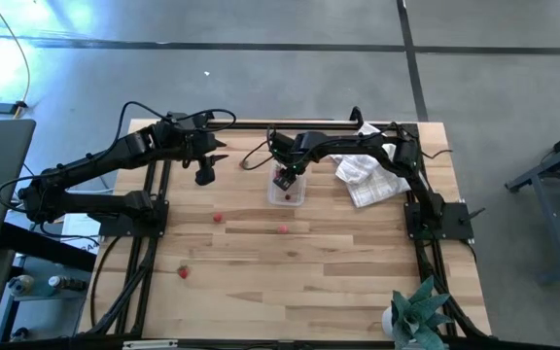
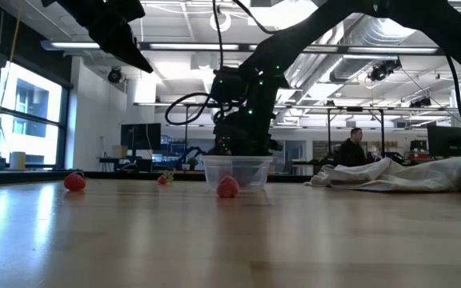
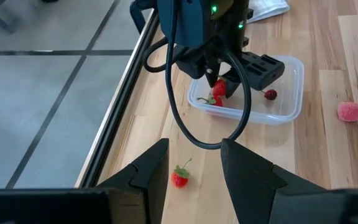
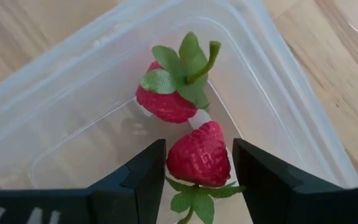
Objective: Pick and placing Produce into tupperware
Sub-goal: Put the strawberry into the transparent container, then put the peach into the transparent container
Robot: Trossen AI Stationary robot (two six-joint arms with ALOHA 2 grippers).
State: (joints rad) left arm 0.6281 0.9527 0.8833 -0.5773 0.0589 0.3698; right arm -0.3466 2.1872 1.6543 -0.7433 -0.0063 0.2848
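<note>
The clear tupperware tub (image 1: 288,193) stands on the table's far middle, and in the low view (image 2: 237,172) its see-through walls show. My right gripper (image 4: 199,163) hangs over the tub, shut on a red strawberry (image 4: 199,154). Another leafy strawberry (image 4: 166,99) and a dark cherry-like piece (image 3: 270,94) lie on the tub floor. Loose strawberries rest on the wood (image 1: 218,218), (image 1: 283,229), (image 1: 183,272). My left gripper (image 3: 194,165) is open and raised left of the tub (image 1: 205,175), above a strawberry (image 3: 179,178). My right gripper pinches the strawberry by its two sides (image 4: 173,158) between its two fingers, coming from above and pointing down into the tub. The berry's leafy cap (image 4: 194,198) points back toward the gripper. It hangs inside the tub walls, above the other berry (image 3: 213,101).
A crumpled white cloth (image 1: 363,178) lies right of the tub at the far right. A potted plant (image 1: 416,313) stands at the near right corner. A pale pink berry (image 3: 349,111) lies near the tub. A person (image 2: 350,149) sits in the room beyond the table.
</note>
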